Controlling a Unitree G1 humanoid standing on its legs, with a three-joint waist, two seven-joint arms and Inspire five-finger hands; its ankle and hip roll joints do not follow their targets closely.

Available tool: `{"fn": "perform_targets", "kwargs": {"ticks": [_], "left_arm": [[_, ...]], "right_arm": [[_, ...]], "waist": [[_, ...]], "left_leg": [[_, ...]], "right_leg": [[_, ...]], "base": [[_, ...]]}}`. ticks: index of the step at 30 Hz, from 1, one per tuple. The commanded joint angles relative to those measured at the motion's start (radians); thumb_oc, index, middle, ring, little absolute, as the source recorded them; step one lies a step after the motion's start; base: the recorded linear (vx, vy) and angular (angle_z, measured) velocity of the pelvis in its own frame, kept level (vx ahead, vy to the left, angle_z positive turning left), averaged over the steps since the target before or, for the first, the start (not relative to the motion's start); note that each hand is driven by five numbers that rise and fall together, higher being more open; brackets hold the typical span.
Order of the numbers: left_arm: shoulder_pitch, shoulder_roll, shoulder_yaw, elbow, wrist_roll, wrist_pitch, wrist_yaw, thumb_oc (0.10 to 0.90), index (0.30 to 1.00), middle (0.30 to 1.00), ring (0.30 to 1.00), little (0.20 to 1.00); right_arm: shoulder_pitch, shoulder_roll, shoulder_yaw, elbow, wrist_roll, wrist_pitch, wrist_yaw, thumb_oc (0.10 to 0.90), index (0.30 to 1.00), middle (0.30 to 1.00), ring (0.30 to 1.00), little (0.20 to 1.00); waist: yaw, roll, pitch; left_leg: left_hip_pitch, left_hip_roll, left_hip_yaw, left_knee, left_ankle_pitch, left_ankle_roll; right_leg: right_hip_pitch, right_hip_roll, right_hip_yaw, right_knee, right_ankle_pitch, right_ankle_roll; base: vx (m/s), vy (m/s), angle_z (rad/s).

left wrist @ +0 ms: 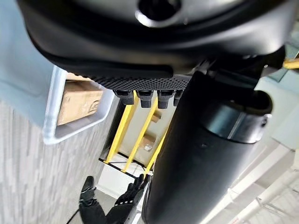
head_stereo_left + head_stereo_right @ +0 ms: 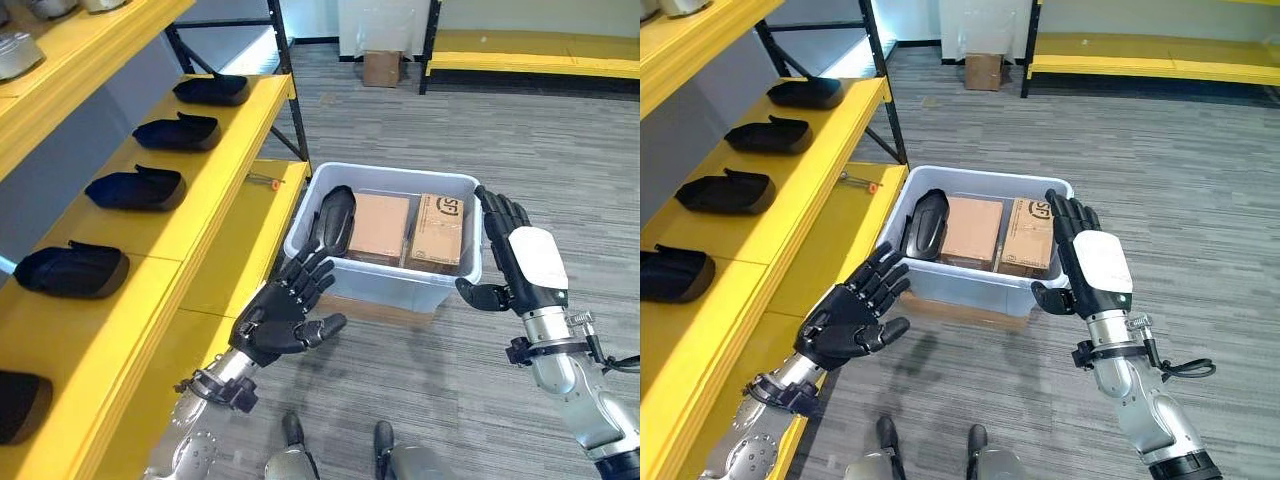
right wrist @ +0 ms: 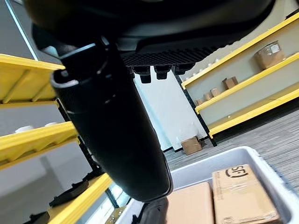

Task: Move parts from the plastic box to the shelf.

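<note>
Flanking translucent plastic box (image 2: pixel 330 277) — both hands (left (image 2: pixel 281 318), right (image 2: pixel 520 262)) spread, empty; curved black part (image 2: pixel 335 220) inside.

print: one dark printed mark on top of the right cardboard box (image 2: pixel 440 229) | holder: plastic box (image 2: pixel 372 281) | left cardboard box (image 2: pixel 380 226): top plain | other readable text, numbers, signs: none
</note>
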State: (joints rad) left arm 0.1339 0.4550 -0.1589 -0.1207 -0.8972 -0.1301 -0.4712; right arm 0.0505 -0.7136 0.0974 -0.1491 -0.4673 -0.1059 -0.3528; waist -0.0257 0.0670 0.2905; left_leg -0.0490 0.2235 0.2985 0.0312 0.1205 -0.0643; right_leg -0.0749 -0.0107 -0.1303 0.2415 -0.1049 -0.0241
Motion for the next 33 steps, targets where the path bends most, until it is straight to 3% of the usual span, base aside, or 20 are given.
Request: {"fn": "perform_targets", "kwargs": {"ticks": [1, 8, 9, 13, 17, 19, 20, 22, 23, 24, 25, 28, 30, 32, 33], "left_arm": [[-0.017, 0.051, 0.049, -0.120, -0.014, -0.092, -0.047, 0.900, 1.000, 1.000, 1.000, 1.000], [0.002, 0.076, 0.079, -0.090, 0.066, -0.065, -0.032, 0.900, 1.000, 1.000, 1.000, 1.000], [0.023, 0.088, 0.094, -0.082, 0.054, -0.068, -0.068, 0.900, 1.000, 1.000, 1.000, 1.000], [0.061, 0.078, 0.111, -0.080, 0.052, -0.066, -0.074, 0.900, 1.000, 1.000, 1.000, 1.000], [0.062, 0.065, 0.101, -0.078, 0.087, -0.055, -0.012, 0.900, 1.000, 1.000, 1.000, 1.000], [0.070, 0.069, 0.107, -0.071, 0.101, -0.034, 0.025, 0.900, 1.000, 1.000, 1.000, 1.000], [0.067, 0.075, 0.110, -0.066, 0.108, -0.034, 0.026, 0.900, 1.000, 1.000, 1.000, 1.000], [0.075, 0.097, 0.112, -0.048, 0.062, -0.049, -0.040, 0.900, 1.000, 1.000, 1.000, 1.000], [0.079, 0.106, 0.113, -0.046, 0.039, -0.046, -0.048, 0.900, 1.000, 1.000, 1.000, 1.000], [0.083, 0.112, 0.116, -0.044, 0.012, -0.037, -0.063, 0.900, 1.000, 1.000, 1.000, 1.000], [0.090, 0.113, 0.117, -0.048, -0.025, -0.066, -0.065, 0.900, 1.000, 1.000, 1.000, 1.000], [0.094, 0.096, 0.118, -0.067, -0.111, -0.044, -0.087, 0.900, 1.000, 1.000, 1.000, 1.000], [0.093, 0.090, 0.110, -0.067, -0.090, -0.044, -0.073, 0.900, 1.000, 1.000, 1.000, 1.000], [0.103, 0.081, 0.103, -0.081, -0.102, -0.027, -0.088, 0.900, 1.000, 1.000, 1.000, 1.000], [0.106, 0.079, 0.099, -0.084, -0.102, -0.032, -0.096, 0.900, 1.000, 1.000, 1.000, 1.000]], "right_arm": [[-0.073, 0.000, -0.037, -0.111, -0.001, -0.070, -0.059, 0.900, 1.000, 1.000, 1.000, 1.000], [-0.114, -0.006, -0.033, -0.105, -0.008, -0.078, -0.064, 0.900, 1.000, 1.000, 1.000, 1.000], [-0.123, -0.016, -0.043, -0.104, 0.009, -0.064, -0.064, 0.900, 1.000, 1.000, 1.000, 1.000], [-0.162, -0.002, -0.030, -0.080, 0.042, -0.028, -0.053, 0.900, 1.000, 1.000, 1.000, 1.000], [-0.180, 0.024, -0.021, -0.067, 0.025, -0.027, -0.069, 0.900, 1.000, 1.000, 1.000, 1.000], [-0.177, 0.047, -0.011, -0.075, 0.018, -0.037, -0.079, 0.900, 1.000, 1.000, 1.000, 1.000], [-0.173, 0.057, -0.005, -0.092, 0.018, -0.037, -0.080, 0.900, 1.000, 1.000, 1.000, 1.000], [-0.177, 0.074, 0.004, -0.095, 0.013, -0.056, -0.086, 0.900, 1.000, 1.000, 1.000, 1.000], [-0.184, 0.082, 0.009, -0.086, -0.001, -0.068, -0.093, 0.900, 1.000, 1.000, 1.000, 1.000], [-0.190, 0.093, 0.016, -0.078, -0.022, -0.068, -0.101, 0.900, 1.000, 1.000, 1.000, 1.000], [-0.205, 0.109, 0.028, -0.067, -0.044, -0.061, -0.097, 0.900, 1.000, 1.000, 1.000, 1.000], [-0.228, 0.128, 0.059, -0.046, -0.080, -0.069, -0.077, 0.900, 1.000, 1.000, 1.000, 1.000], [-0.211, 0.115, 0.052, -0.054, -0.077, -0.102, -0.043, 0.900, 1.000, 1.000, 1.000, 1.000], [-0.181, 0.074, 0.036, -0.102, -0.038, -0.127, 0.013, 0.900, 1.000, 1.000, 1.000, 1.000], [-0.180, 0.066, 0.035, -0.111, -0.029, -0.125, 0.024, 0.900, 1.000, 1.000, 1.000, 1.000]], "waist": [[0.019, -0.075, -0.065], [0.061, -0.091, -0.089], [0.077, -0.102, -0.093], [0.117, -0.111, -0.098], [0.130, -0.108, -0.091], [0.121, -0.105, -0.082], [0.112, -0.109, -0.077], [0.104, -0.109, -0.080], [0.106, -0.108, -0.081], [0.113, -0.106, -0.082], [0.131, -0.100, -0.081], [0.149, -0.099, -0.082], [0.133, -0.103, -0.082], [0.119, -0.111, -0.088], [0.116, -0.111, -0.088]], "left_leg": [[-0.019, -0.050, -0.005, 0.043, -0.085, 0.004], [-0.009, -0.105, -0.007, 0.044, -0.135, 0.050], [-0.005, -0.120, 0.005, 0.053, -0.157, 0.068], [0.050, -0.162, 0.031, 0.026, -0.208, 0.115], [0.087, -0.164, 0.043, 0.036, -0.232, 0.120], [0.112, -0.147, 0.039, 0.035, -0.240, 0.097], [0.112, -0.139, 0.050, 0.033, -0.224, 0.088], [0.132, -0.114, 0.032, 0.023, -0.243, 0.053], [0.138, -0.107, 0.031, 0.021, -0.249, 0.047], [0.146, -0.093, 0.034, 0.023, -0.255, 0.040], [0.164, -0.063, 0.053, 0.029, -0.264, 0.025], [0.178, -0.035, 0.053, 0.026, -0.264, 0.010], [0.159, -0.027, 0.016, 0.048, -0.253, 0.004], [0.133, -0.001, -0.006, 0.070, -0.230, -0.014], [0.129, 0.006, -0.009, 0.076, -0.228, -0.017]], "right_leg": [[0.130, -0.106, -0.065, -0.004, -0.069, 0.081], [0.124, -0.122, -0.089, 0.001, -0.067, 0.100], [0.126, -0.128, -0.120, 0.052, -0.078, 0.106], [0.053, -0.181, -0.200, 0.303, -0.013, 0.160], [0.025, -0.241, -0.248, 0.288, 0.029, 0.154], [0.007, -0.278, -0.233, 0.151, 0.110, 0.166], [-0.007, -0.308, -0.225, 0.053, 0.187, 0.171], [-0.007, -0.406, -0.168, -0.111, 0.348, 0.244], [-0.007, -0.437, -0.160, -0.148, 0.394, 0.262], [-0.005, -0.469, -0.164, -0.180, 0.433, 0.274], [0.002, -0.503, -0.216, -0.237, 0.463, 0.285], [0.016, -0.513, -0.260, -0.248, 0.470, 0.286], [0.023, -0.499, -0.200, -0.227, 0.439, 0.283], [0.042, -0.429, -0.186, -0.215, 0.327, 0.261], [0.039, -0.419, -0.182, -0.205, 0.309, 0.257]], "base": [[0.08, 0.159, 0.02], [0.08, 0.179, 0.02], [0.08, 0.239, -0.09], [0.10, 0.203, -0.14], [0.11, -0.013, -0.44], [0.09, -0.222, -0.19], [0.08, -0.296, -0.03], [0.25, -0.402, 0.01], [0.32, -0.377, 0.17], [0.32, -0.419, 0.34], [0.33, -0.421, 0.32], [0.30, -0.350, 0.20], [0.35, -0.378, 0.47], [0.35, -0.376, 0.34], [0.27, -0.329, -0.08]]}}
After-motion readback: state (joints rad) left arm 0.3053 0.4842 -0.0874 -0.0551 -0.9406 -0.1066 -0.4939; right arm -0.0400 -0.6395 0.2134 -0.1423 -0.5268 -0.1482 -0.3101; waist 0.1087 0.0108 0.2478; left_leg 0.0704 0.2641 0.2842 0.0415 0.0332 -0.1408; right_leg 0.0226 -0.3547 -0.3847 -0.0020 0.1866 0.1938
